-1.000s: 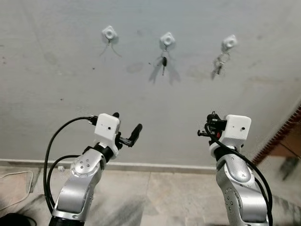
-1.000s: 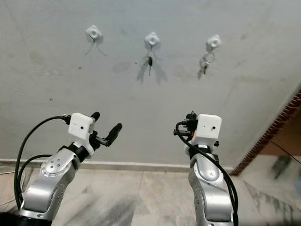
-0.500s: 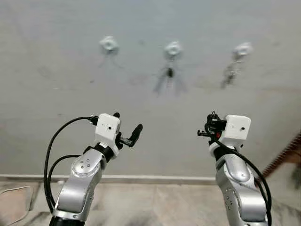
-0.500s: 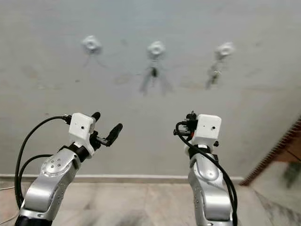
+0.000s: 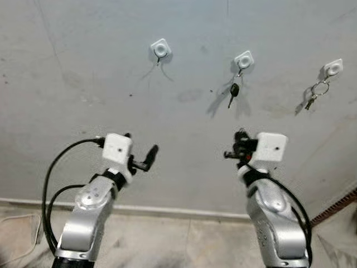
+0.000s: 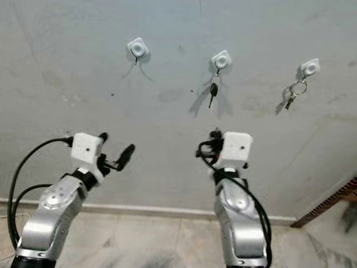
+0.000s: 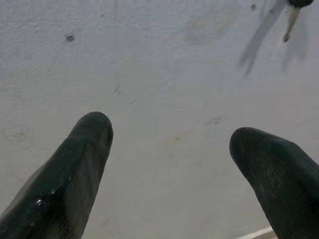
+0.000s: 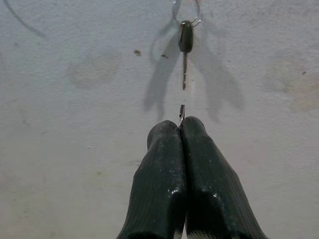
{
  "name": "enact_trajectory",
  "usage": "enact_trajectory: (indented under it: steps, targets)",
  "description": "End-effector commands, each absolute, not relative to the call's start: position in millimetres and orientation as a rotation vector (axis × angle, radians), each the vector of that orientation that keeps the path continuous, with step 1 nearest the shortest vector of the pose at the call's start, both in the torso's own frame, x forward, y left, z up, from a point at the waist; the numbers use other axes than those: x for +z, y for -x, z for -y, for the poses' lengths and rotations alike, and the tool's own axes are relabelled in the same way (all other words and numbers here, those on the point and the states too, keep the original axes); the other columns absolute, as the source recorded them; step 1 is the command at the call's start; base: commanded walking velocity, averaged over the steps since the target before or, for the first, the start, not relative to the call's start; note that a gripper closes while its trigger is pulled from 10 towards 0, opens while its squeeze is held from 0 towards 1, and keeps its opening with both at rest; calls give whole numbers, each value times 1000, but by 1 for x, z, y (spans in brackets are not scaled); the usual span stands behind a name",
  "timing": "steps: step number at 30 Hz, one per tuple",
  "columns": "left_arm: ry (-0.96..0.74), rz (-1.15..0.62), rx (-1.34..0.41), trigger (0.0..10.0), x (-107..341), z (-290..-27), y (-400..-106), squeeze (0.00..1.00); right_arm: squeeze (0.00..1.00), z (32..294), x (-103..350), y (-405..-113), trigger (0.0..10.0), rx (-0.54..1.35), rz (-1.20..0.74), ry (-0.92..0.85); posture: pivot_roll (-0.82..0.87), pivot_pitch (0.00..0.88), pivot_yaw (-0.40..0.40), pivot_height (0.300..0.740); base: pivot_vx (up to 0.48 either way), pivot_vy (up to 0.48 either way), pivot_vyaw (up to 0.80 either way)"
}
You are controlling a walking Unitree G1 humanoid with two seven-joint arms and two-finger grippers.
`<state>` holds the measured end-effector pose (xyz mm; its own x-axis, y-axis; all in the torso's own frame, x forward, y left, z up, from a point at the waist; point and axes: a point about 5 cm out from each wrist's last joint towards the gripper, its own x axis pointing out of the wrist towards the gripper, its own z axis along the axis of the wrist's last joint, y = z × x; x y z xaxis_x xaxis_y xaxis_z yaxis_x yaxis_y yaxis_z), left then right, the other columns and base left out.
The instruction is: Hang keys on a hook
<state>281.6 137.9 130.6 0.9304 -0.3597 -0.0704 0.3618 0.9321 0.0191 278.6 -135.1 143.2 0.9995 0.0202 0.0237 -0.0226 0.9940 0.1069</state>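
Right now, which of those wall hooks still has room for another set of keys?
The left hook is bare, with plain wall around it. The middle hook already carries a black key, and the right hook a key bunch.

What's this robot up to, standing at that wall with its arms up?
It faces a grey wall with three white hooks. The middle hook holds a black-headed key, the right hook a key bunch, and the left hook is bare. The right claw is pinched shut on a sliver of metal, likely a key ring. The left claw is open and holds nothing.
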Motion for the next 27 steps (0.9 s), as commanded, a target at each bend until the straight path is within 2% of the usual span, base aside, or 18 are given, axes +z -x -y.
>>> enact_trajectory:
  steps: [1,15,27]
  targets:
    - [-27,-65,-391,10000,132,-132,-282,0,0,139,144,-279,10000,9,29,-110,116,0,-54,740,0,480,0]
    - [-26,-73,-405,10000,131,-130,-282,0,0,138,146,-280,10000,11,34,-110,112,0,-49,740,0,459,0]
    - [-69,-29,-372,10000,136,-133,-282,0,0,138,147,-278,10000,16,37,-107,110,0,-49,740,0,0,0]
